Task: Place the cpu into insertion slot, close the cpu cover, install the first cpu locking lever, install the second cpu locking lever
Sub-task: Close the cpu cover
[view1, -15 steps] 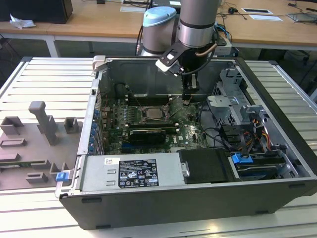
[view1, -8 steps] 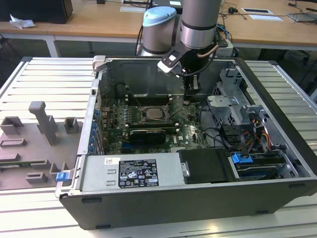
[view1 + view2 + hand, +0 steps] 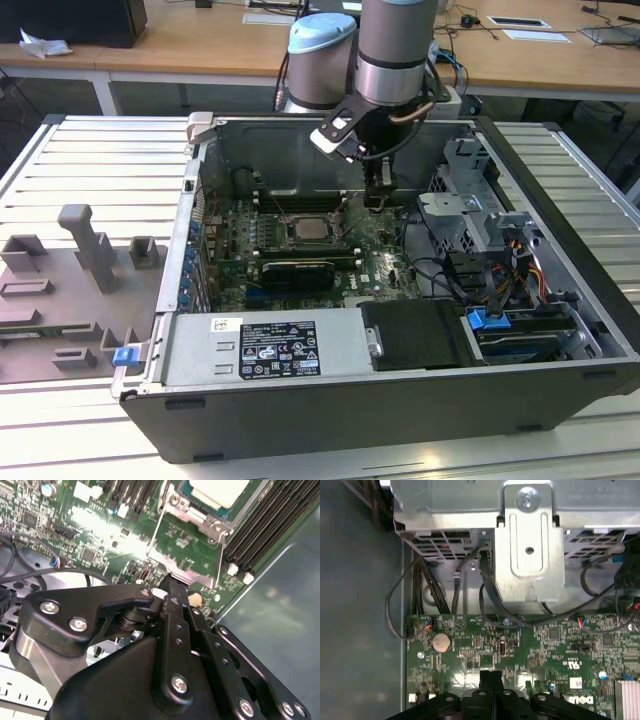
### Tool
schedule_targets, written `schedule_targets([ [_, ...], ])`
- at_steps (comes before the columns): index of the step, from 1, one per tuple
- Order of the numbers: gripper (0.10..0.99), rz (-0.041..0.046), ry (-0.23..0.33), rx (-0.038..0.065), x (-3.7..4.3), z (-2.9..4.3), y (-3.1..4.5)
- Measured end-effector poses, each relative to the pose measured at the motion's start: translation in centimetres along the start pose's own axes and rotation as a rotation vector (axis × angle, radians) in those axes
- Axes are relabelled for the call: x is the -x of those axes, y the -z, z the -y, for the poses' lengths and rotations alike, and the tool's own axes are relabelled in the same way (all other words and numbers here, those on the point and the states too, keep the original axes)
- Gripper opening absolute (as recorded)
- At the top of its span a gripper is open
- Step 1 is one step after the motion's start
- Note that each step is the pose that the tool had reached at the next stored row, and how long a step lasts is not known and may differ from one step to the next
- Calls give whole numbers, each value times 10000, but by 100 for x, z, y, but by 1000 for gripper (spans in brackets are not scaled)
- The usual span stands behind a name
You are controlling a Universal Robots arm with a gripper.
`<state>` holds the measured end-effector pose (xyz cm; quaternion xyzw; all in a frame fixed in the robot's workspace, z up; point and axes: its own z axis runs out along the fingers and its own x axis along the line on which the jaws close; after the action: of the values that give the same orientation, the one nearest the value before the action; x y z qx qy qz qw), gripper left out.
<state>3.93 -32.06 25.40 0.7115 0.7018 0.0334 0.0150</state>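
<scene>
Cpu (image 3: 313, 230) is lying pale and square inside the insertion slot (image 3: 290, 236), near the middle of the green board (image 3: 385, 262) in the open computer case (image 3: 400, 420). In the second wrist view the cpu (image 3: 217, 490) shows its silver-grey top within the insertion slot's (image 3: 200, 512) metal rim, with long black memory slots (image 3: 260, 535) running just beside it.

The cpu cover (image 3: 197, 578) is not down over the chip. It reaches out from the slot's edge as a thin silvery frame, and green board shows through its window. I cannot tell how steeply it is tilted.

From where I stand, the arm comes down into the case and the gripper (image 3: 378, 200) is low over the board, on the exterior view's right of the slot. In the second wrist view the gripper (image 3: 170, 582) has its tip right at the outer edge of the cover, touching it as far as I can judge. In the first wrist view the gripper (image 3: 490, 674) has its two black fingers (image 3: 485, 677) pressed together with nothing between them.

Beyond the tip are a coin battery (image 3: 440, 641), black cables (image 3: 400, 610) and a grey metal bracket (image 3: 529, 555).
</scene>
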Motion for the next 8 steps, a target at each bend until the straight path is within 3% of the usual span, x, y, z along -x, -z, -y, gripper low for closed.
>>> schedule_targets([
  [8,106,1,2,0,0,61,2],
])
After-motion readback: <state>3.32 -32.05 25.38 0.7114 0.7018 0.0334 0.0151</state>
